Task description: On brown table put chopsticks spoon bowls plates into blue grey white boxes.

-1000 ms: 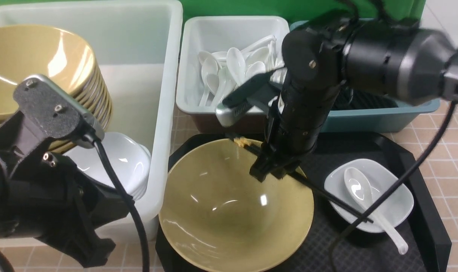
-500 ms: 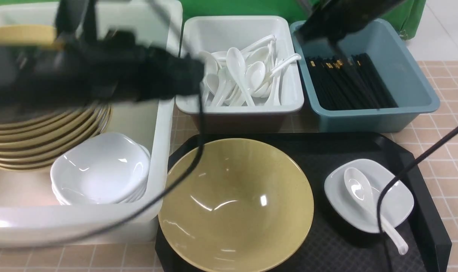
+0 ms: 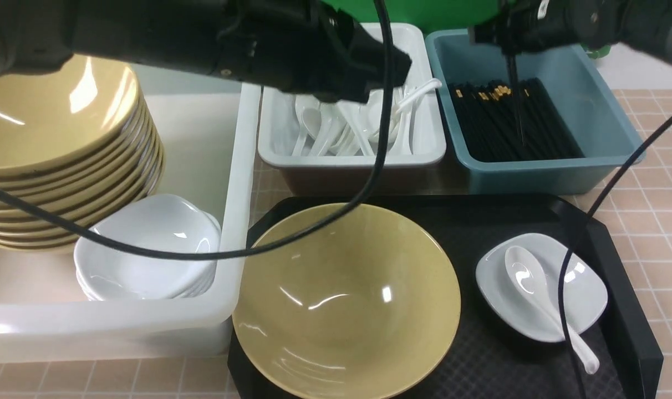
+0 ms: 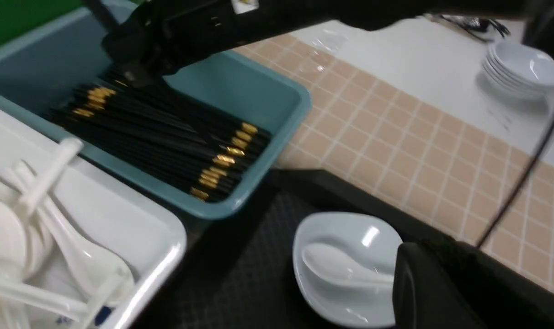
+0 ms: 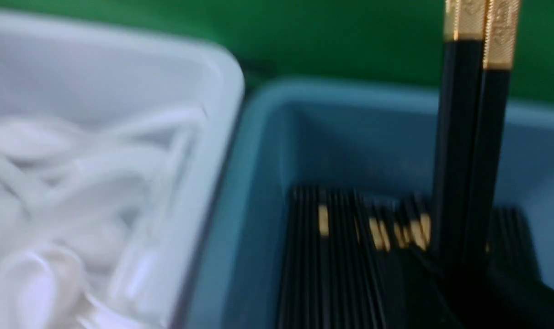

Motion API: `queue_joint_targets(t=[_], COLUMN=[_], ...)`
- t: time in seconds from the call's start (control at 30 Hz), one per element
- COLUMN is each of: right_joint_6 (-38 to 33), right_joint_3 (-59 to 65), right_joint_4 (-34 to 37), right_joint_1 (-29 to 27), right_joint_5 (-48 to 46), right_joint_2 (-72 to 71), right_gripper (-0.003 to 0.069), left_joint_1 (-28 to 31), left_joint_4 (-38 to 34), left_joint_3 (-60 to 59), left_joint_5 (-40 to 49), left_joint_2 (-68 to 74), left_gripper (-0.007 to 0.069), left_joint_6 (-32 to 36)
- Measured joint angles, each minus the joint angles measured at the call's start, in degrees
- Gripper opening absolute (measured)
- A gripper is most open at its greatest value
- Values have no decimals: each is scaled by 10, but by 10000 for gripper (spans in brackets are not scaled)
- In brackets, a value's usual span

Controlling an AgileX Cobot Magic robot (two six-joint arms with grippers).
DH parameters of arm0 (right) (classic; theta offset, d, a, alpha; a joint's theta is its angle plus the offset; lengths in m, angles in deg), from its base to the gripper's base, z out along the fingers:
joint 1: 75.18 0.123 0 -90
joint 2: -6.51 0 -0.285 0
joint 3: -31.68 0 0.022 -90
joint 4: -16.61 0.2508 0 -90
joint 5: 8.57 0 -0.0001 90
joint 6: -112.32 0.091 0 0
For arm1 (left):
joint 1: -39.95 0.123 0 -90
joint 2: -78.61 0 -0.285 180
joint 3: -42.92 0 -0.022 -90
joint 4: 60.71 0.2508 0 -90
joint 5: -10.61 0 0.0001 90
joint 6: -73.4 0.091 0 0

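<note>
My right gripper (image 3: 510,41) hangs over the blue box (image 3: 602,111), shut on a pair of black gold-tipped chopsticks (image 3: 517,100) that point down at the chopsticks lying in the box. In the right wrist view the held chopsticks (image 5: 469,137) rise from the dark jaws. My left gripper (image 3: 394,64) hovers shut and empty above the grey box (image 3: 424,149) of white spoons. A big yellow bowl (image 3: 347,299) and a small white plate (image 3: 585,288) holding a spoon (image 3: 527,277) sit on the black tray (image 3: 619,249). The left wrist view shows that plate (image 4: 345,237) beside the left gripper (image 4: 414,274).
The white box (image 3: 242,166) at the left holds a stack of yellow bowls (image 3: 64,138) and a stack of small white bowls (image 3: 147,244). Cables from both arms loop over the tray and the white box. A tiled tabletop (image 3: 657,188) borders the tray on the right.
The right gripper lifted the chopsticks off the yellow bowl and carried them back over the blue box. The left arm swung up from the near left to above the grey box.
</note>
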Motion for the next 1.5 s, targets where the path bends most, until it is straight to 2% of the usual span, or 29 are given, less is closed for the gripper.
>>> queue_joint_targets(t=[0.07,0.1,0.13,0.17,0.23,0.3,0.37,0.47,0.57,0.63,0.87,1.07,1.13,1.27,1.5], right_joint_6=[1,1,1,1,-20,-56,-84,-162,-190,-199,-229,-229,-228,-228,-228], right_joint_3=[-2,-3,-12,-15,-48,-75,-93,-125,-106,-81,194,372,431,487,497], right_joint_4=[1,1,1,1,10,21,34,76,126,146,170,173,173,174,178], right_joint_1=[-1,-1,-1,-1,1,1,1,1,1,1,37,50,50,50,55], right_joint_5=[-36,-40,-77,-87,-173,-237,-283,-423,-459,-463,-460,-360,-300,-239,-174], right_joint_2=[5,5,4,2,-14,-29,-41,-80,-106,-121,-260,-303,-300,-283,-264], right_gripper=[257,265,327,344,455,503,523,540,541,541,541,541,541,541,538], left_joint_1=[0,0,0,0,0,0,0,0,0,0,0,0,0,0,0], left_joint_4=[13,15,27,33,77,111,134,186,215,220,201,158,143,128,122], left_joint_3=[0,0,0,0,2,3,3,3,-1,-7,-90,-126,-129,-130,-132], left_joint_5=[11,12,16,17,24,30,41,75,96,98,51,11,9,5,3], left_joint_2=[-8,-9,-17,-21,-39,-52,-58,-64,-70,-75,-129,-131,-126,-122,-117], left_gripper=[1,1,1,1,1,1,1,1,1,1,1,1,1,1,2], left_joint_6=[0,0,0,0,0,-4,-12,-40,-52,-52,-52,-27,-14,-1,0])
